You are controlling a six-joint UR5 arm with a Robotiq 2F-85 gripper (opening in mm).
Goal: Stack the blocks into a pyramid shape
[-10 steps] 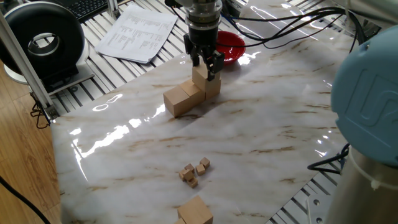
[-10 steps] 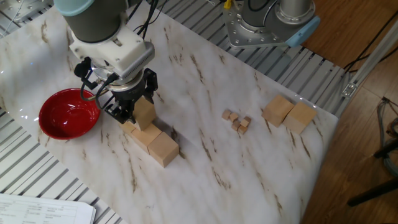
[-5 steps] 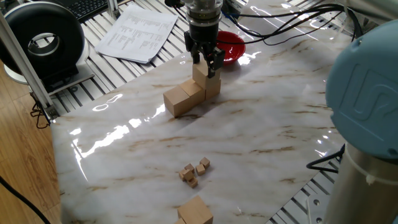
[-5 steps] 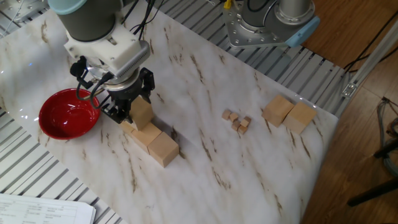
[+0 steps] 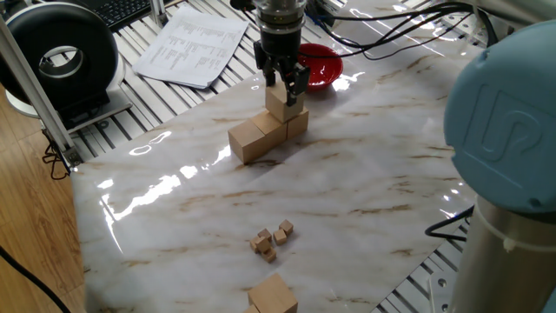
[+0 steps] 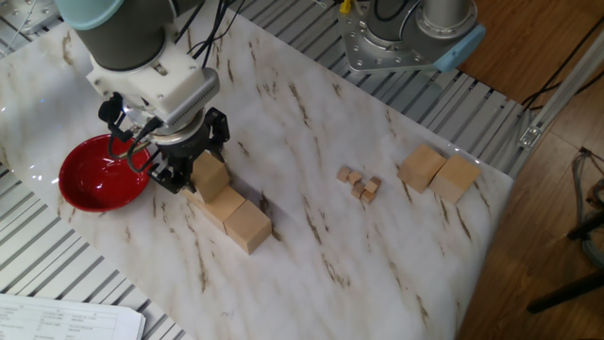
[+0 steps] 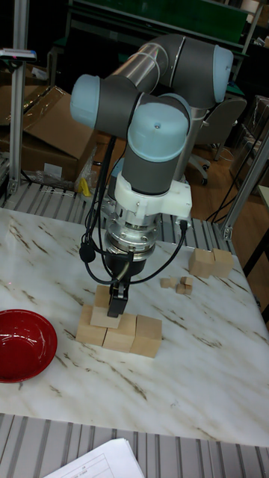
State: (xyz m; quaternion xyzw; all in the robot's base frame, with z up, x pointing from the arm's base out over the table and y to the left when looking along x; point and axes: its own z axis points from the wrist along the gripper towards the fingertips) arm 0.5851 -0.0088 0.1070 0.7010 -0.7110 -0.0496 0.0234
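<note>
Three large tan blocks form a row [image 5: 250,139] [image 6: 249,228] [image 7: 119,340] on the marble table. A fourth block [image 5: 279,107] [image 6: 209,176] [image 7: 103,317] sits at second level, over the bowl end of the row. My gripper [image 5: 281,87] [image 6: 196,168] [image 7: 117,302] comes straight down on this block and is shut on it, one finger on each side. Whether it rests on the row or hangs just above it I cannot tell. Two more large blocks [image 6: 439,172] [image 7: 210,263] lie side by side near the table's front edge, one of them [image 5: 273,295] showing in one fixed view.
A red bowl [image 5: 323,63] [image 6: 100,173] [image 7: 22,343] stands close beside the row's end. Several tiny wooden cubes [image 5: 271,239] [image 6: 360,183] [image 7: 179,283] lie between the row and the spare blocks. Papers [image 5: 193,45] and cables lie off the table's back.
My gripper and the block in it have shifted slightly along the row toward the red bowl. The base row and the spare blocks have not moved.
</note>
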